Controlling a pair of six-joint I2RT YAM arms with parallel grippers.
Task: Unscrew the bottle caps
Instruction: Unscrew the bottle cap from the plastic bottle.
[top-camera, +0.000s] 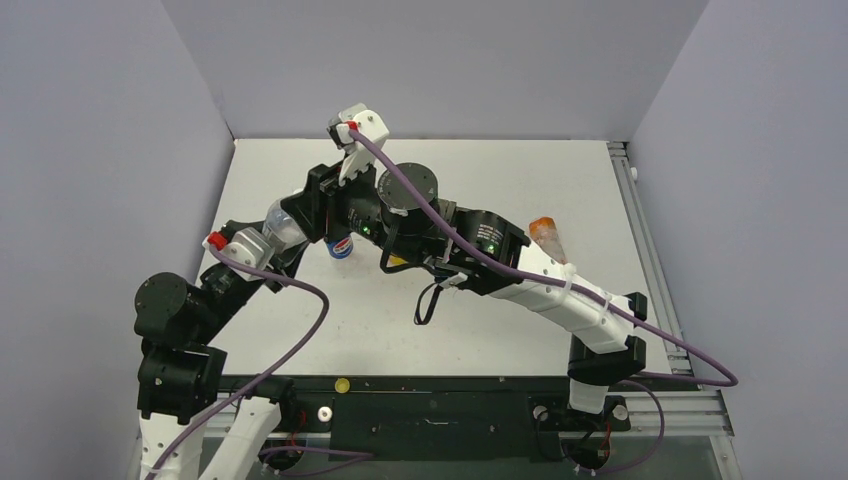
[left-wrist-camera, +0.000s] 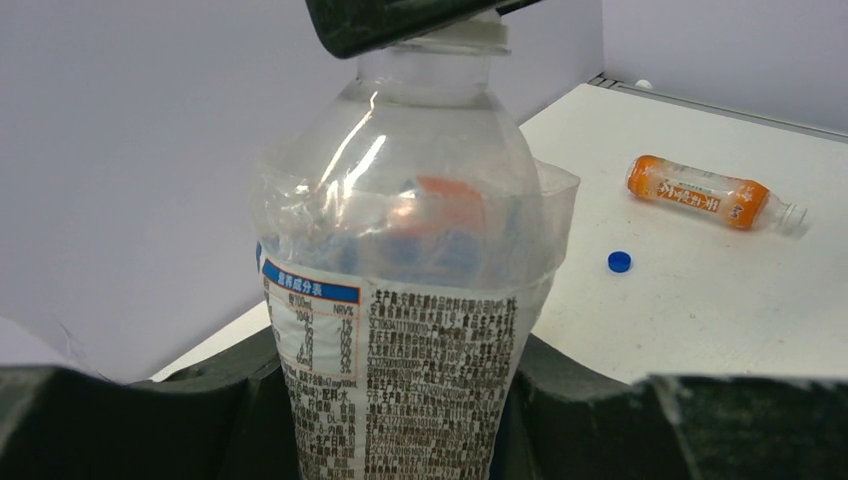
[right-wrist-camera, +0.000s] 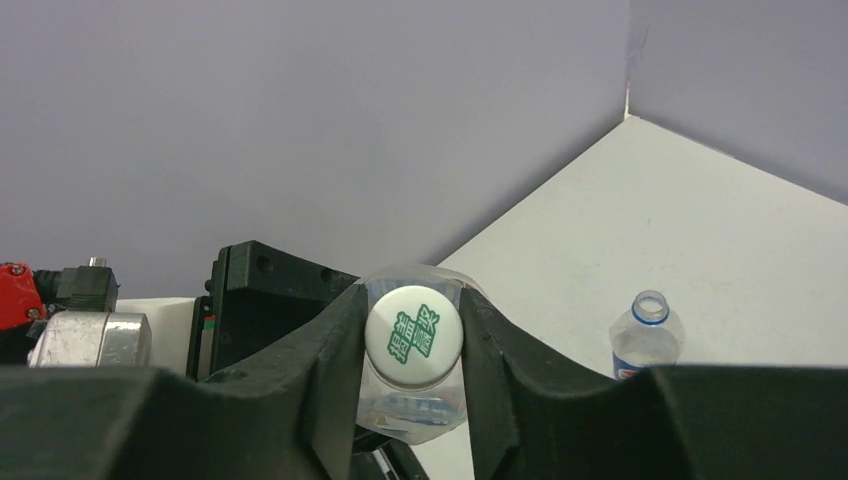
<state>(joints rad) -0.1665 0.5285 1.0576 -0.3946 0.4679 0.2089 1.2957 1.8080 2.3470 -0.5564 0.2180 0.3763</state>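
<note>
Between the two grippers, above the left part of the white table (top-camera: 480, 340), the whitish round plastic cap with green print (right-wrist-camera: 413, 335) sits on the neck of the clear water bottle with the white-blue label (left-wrist-camera: 400, 250). The right gripper (right-wrist-camera: 413, 345) presses its fingers on both sides of the cap and faces straight along the bottle's long axis. The left gripper (left-wrist-camera: 400, 410) is clamped around the bottle's body. The thread is hidden, so I cannot tell how loose the cap is, and the bottle's base is cut off.

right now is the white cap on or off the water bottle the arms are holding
On. The white cap sits on the neck of the water bottle, with the right gripper closed on it from both sides.
</note>
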